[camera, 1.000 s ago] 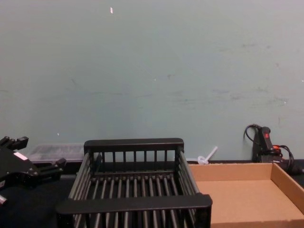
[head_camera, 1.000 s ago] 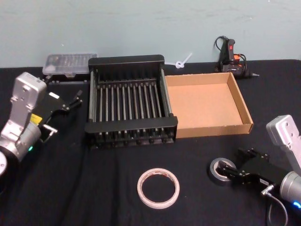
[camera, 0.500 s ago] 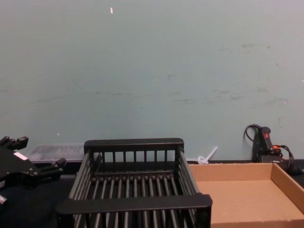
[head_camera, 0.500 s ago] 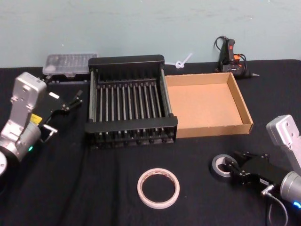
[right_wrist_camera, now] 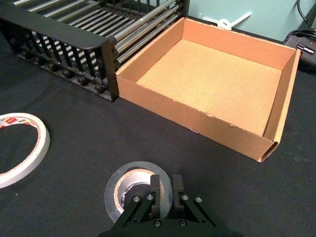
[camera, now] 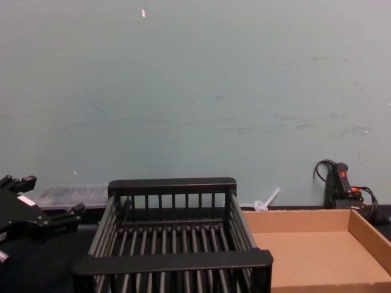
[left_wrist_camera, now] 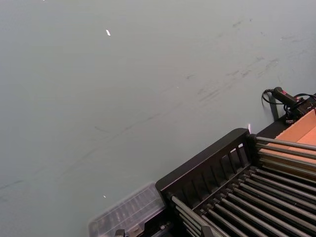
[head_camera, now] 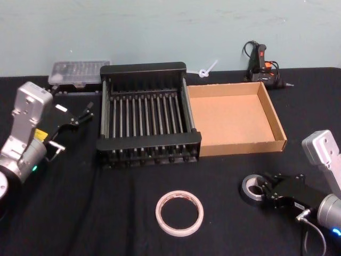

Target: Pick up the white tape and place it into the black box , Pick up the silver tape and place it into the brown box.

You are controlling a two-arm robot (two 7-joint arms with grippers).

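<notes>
The right hand (right_wrist_camera: 166, 185) now pinches the wall of the silver tape (right_wrist_camera: 129, 189), one finger inside the core; a second ago it rested over the roll unclosed. The roll still lies on the bench (head_camera: 106, 213) at 5 o'clock from the brown box (head_camera: 281, 128); lifting is judged next. The white tape (head_camera: 179, 213) lies at 6 o'clock from the black box (head_camera: 143, 68). The left hand (head_camera: 87, 112) stays parked, fingers apart, at 9 o'clock from it.

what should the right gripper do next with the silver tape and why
Probably lift. The right gripper has its jaws closed across the rim of the silver tape, which lies flat on the table. The brown box beyond is empty, so raise and carry it there.
</notes>
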